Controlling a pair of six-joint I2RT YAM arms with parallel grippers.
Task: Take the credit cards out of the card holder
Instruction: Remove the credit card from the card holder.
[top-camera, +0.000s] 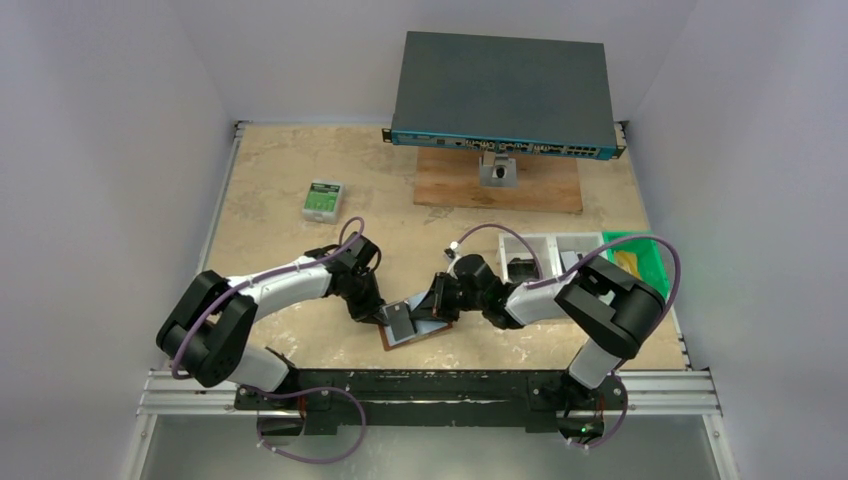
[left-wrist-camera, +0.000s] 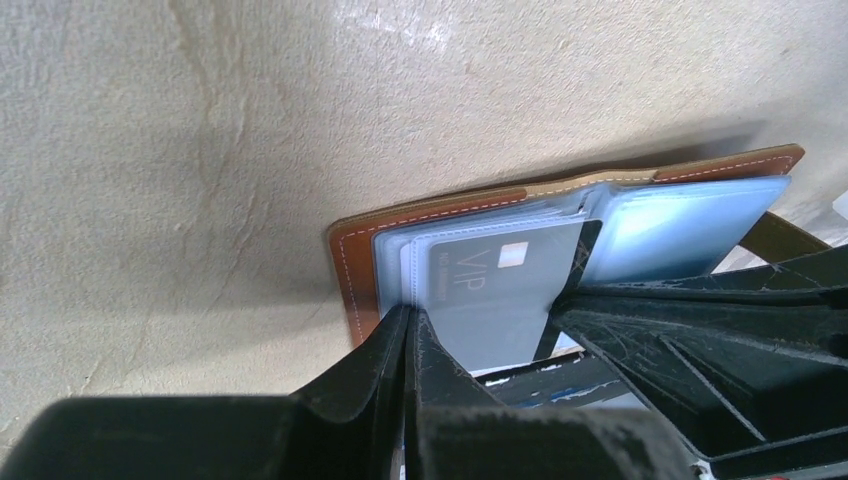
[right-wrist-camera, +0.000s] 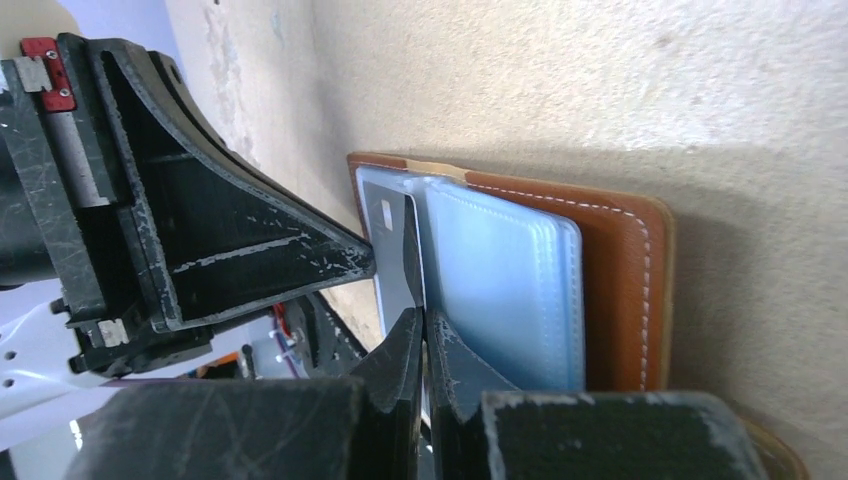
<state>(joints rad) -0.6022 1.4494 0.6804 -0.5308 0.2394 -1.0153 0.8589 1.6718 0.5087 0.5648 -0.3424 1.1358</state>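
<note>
Seen from above, much of the card holder (top-camera: 428, 330): open flat on the desk (top-camera: 280, 170), near the front edge, between left arm (top-camera: 290, 282) and right arm (top-camera: 540, 295), only parts of it covered by the two grippers. The grey card, pale blue sleeves on both sides of it and the brown front edge showing there.

Closer in, plainer: brown leather cover with pale stitching, lying open, a stack of clear plastic sleeves fanned over it. Number of sleeves impossible to count, the edges blurred into one another. One grey card (left-wrist-camera: 490, 290) readable, marked VIP with a small pale chip, inside a sleeve; the smaller print on it too fine to read. Any further cards behind it: cannot tell.

Left jaws clenched on the outer edge of the sleeves, on the side away from the fold. Right jaws clenched too, reaching in from the opposite side, the grey card's edge running in between the tips. Contact surfaces themselves hidden by plastic and by the dark finger bodies.

Counted elsewhere:
- One small green-and-white box (top-camera: 322, 200), well apart at the far left.
- One dark flat network switch (top-camera: 503, 92) at the back, raised over one wooden board (top-camera: 500, 190).
- One white tray (top-camera: 548, 250) and one green bin (top-camera: 640, 265) at the right, both partly cut off by the right arm, contents unclear.
</note>
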